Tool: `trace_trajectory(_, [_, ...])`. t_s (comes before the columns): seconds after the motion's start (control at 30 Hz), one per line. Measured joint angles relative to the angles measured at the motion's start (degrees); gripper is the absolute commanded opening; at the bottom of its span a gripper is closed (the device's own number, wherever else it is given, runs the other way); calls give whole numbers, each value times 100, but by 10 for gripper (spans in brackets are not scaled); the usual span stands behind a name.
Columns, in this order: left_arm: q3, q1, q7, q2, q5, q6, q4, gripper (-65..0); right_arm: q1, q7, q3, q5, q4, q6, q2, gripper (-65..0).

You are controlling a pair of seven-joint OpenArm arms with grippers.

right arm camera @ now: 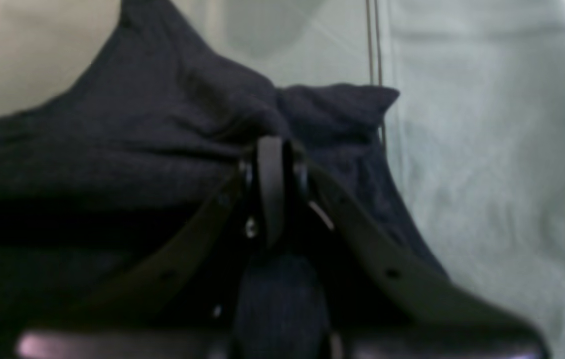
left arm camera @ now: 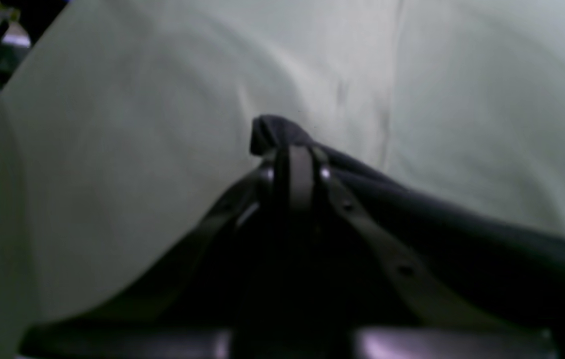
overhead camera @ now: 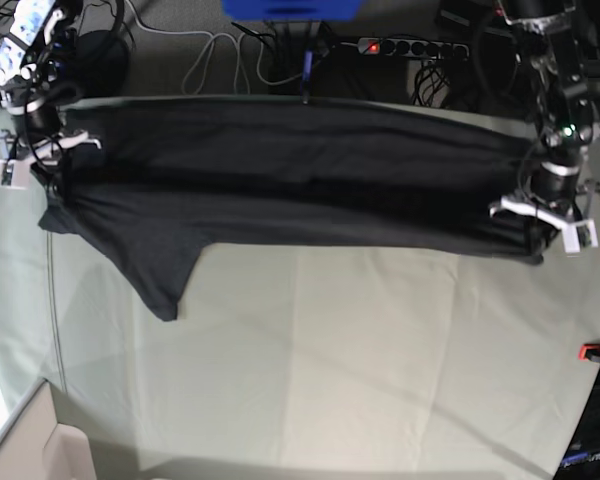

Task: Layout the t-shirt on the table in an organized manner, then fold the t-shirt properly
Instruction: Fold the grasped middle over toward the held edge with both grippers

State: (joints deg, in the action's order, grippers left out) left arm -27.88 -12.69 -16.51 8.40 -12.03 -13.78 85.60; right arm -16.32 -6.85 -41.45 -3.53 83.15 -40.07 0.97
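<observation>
In the left wrist view, the left claw (left arm camera: 295,149) is closed on a bunched corner of the t-shirt (left arm camera: 462,234), which trails away to its right and sags onto the counter (left arm camera: 113,149), whose pale green cloth cover lies rumpled ahead of the claw. In the right wrist view, the right claw (right arm camera: 272,149) is likewise pinched shut on a gathered fold of the t-shirt (right arm camera: 113,149), the dark fabric spreading to its left and a small peak poking out just beyond its tips; it looks soft, light and limp, likely to drape and crease wherever unsupported, so corners and hems seem the sensible places to hold. In the base view, the t-shirt (overhead camera: 300,180) is stretched in a long band between the right claw (overhead camera: 40,150) and the left claw (overhead camera: 550,215), a sleeve hanging below the right claw onto the counter (overhead camera: 330,350). Beyond the far edge are cables, a power strip (overhead camera: 410,46) and a blue box (overhead camera: 290,8); a red clamp (overhead camera: 598,352) sits at the edge below the left claw.
</observation>
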Motion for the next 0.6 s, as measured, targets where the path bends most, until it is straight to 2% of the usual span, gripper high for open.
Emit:
trace_trajectory(0.3, [-44,-590,0,-2,-4,-15,0,-648,-374,22,28,-20,-31,2,-2,-650])
trace_trajectory(0.43, [-341,-599,9,17,-11,-17,-37,-648,-588,61,37,-37,-26,2,-2,-650])
trace_trajectory(0.6, [-317,-588,-24,-15,-2,-17,-363,-648,-675,24,42,-35,-28,4,-37,-650])
